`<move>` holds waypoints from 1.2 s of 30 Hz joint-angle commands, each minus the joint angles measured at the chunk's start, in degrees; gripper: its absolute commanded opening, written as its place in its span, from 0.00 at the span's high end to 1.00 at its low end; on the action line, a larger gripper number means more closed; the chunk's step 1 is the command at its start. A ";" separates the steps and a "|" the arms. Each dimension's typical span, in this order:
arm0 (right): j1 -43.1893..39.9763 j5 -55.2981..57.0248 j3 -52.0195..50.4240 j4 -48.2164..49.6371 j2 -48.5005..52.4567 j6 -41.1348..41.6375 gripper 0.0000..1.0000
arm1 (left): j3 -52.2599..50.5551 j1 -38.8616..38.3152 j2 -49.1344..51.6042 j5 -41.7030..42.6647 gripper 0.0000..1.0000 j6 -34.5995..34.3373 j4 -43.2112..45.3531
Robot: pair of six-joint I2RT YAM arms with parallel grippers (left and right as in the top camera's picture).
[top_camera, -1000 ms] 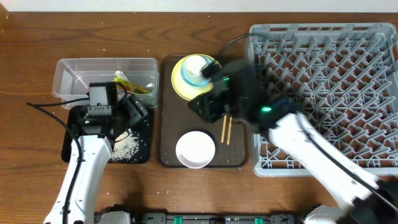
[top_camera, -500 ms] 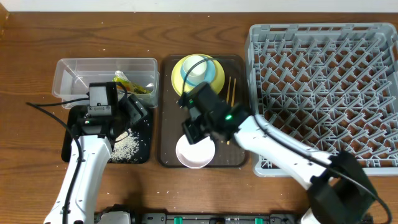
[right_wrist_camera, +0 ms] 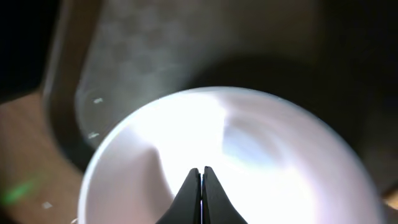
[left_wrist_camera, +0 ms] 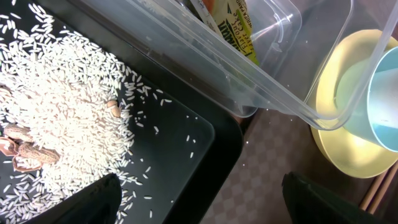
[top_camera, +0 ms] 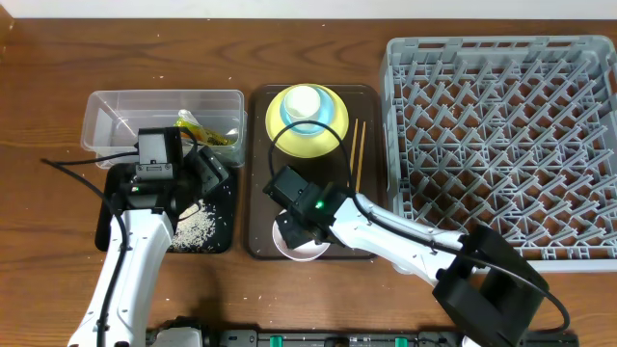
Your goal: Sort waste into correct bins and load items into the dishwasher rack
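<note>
My right gripper (right_wrist_camera: 201, 184) is shut and empty, its tips inside the white bowl (right_wrist_camera: 261, 149). In the overhead view it (top_camera: 305, 231) covers most of that bowl (top_camera: 297, 253) at the front of the brown serving tray (top_camera: 260, 164). The yellow plate (top_camera: 289, 140) holds the light blue bowl (top_camera: 328, 118) and the cream cup (top_camera: 303, 102). The chopsticks (top_camera: 356, 154) lie beside it. My left gripper (left_wrist_camera: 202, 202) is open and empty over the black tray (left_wrist_camera: 186, 140) with rice crumbs (left_wrist_camera: 62, 106). The snack wrapper (left_wrist_camera: 235, 28) lies in the clear tub (left_wrist_camera: 261, 87). The tissue is out of view.
The grey dishwasher rack (top_camera: 501, 145) fills the right side, with nothing in it. The clear tub (top_camera: 125, 116) sits behind the black tray (top_camera: 224, 226) at the left. A few brown shell bits (left_wrist_camera: 25, 149) lie among the rice. The right arm stretches across the table's front.
My right gripper has swung from beside the plate, toward the front of the brown tray, and now sits over the white bowl. The left arm has not moved.
</note>
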 commanded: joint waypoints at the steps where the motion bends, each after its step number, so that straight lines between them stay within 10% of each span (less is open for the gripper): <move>1: 0.22 6.05 0.26 0.70 0.35 2.56 0.96 | -0.24 0.20 -0.44 0.33 0.14 -0.24 -0.13; 21: 0.09 13.33 0.28 9.88 4.07 5.31 0.99 | -0.24 0.20 -0.44 0.33 0.14 -0.24 -0.13; 36: -2.10 16.28 2.12 14.93 -0.57 0.13 0.81 | -0.24 0.20 -0.44 0.09 0.14 -0.24 -0.13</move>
